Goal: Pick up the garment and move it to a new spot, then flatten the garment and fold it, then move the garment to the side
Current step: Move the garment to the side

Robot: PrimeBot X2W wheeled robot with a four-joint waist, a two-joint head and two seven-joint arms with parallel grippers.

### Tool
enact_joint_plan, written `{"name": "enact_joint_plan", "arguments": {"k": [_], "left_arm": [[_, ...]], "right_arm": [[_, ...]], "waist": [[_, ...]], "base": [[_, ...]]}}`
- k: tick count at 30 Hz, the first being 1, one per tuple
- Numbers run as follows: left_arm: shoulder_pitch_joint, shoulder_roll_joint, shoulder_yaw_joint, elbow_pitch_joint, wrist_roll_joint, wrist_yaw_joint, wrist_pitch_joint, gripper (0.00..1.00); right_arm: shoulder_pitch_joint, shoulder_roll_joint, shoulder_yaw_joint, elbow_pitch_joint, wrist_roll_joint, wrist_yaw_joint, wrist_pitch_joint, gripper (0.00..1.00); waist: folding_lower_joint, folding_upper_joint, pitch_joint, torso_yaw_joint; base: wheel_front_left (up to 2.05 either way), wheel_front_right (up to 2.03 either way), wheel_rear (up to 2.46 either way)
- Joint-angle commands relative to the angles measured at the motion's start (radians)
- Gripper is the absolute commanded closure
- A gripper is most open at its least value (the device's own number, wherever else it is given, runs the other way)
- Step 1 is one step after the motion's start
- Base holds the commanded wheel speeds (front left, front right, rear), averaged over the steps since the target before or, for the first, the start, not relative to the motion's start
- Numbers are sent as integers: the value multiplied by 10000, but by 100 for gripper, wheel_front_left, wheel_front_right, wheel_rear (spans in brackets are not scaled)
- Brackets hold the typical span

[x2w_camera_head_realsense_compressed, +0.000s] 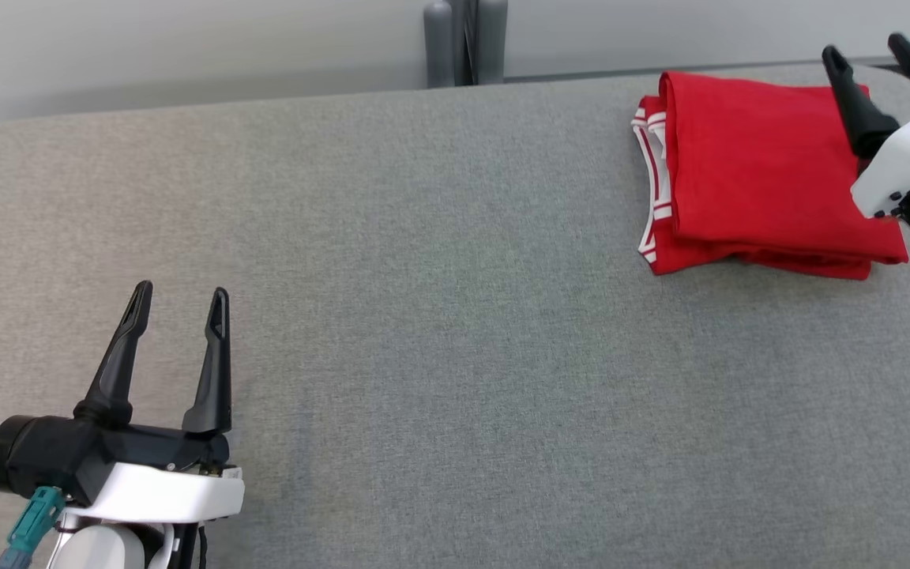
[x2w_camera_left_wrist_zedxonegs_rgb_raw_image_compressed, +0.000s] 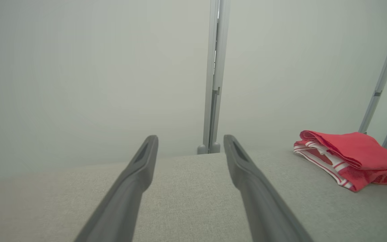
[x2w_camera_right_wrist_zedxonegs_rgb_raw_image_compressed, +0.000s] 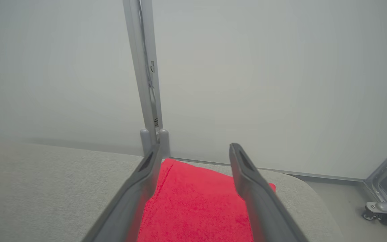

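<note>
Evidently near the finish: your garment (x2w_camera_head_realsense_compressed: 763, 174) lies folded in a compact red stack on the grey table (x2w_camera_head_realsense_compressed: 423, 316), directly beneath your right gripper (x2w_camera_head_realsense_compressed: 864, 45). Its two fingers stand wide apart over the stack's right-hand edge and clamp nothing. Whether they brush the cloth you cannot tell.

Your left gripper (x2w_camera_head_realsense_compressed: 182, 289), fingers likewise spread and empty, sits well apart from the stack, which lies far off to its right and ahead.

Judging by the lay of things, the pick-up, flattening and folding look done. The stack sits near the table's far right corner, so the move aside looks made too; little seems left beyond drawing the right arm clear.

The stack is close to square, but its longer side runs roughly from the right gripper toward the left one. Its white-striped trim end points away from the right gripper.
</note>
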Motion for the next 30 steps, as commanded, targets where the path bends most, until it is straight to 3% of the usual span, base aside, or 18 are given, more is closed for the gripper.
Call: {"name": "enact_joint_plan", "arguments": {"k": [1, 8, 14, 30], "left_arm": [[87, -20, 130, -1, 45, -9, -42, 0], [469, -242, 533, -48, 154, -9, -42, 0], [744, -365, 786, -26, 203, -9, -41, 0], [1192, -479, 1027, 353, 381, 175, -42, 0]], "right_arm": [[428, -24, -522, -241, -297, -3, -50, 0], [2474, 371, -3776, -1670, -2296, -3, -56, 0], [4689, 1538, -6710, -3283, -4530, -3, -57, 0], [7963, 3573, -8934, -5242, -7308, -1, -59, 0]], "waist": [[0, 0, -216, 125], [0, 0, -672, 358], [0, 0, -1085, 549], [0, 0, -1880, 959]], "base": [[0, 0, 0], [0, 0, 0], [0, 0, 0], [0, 0, 0]]}}
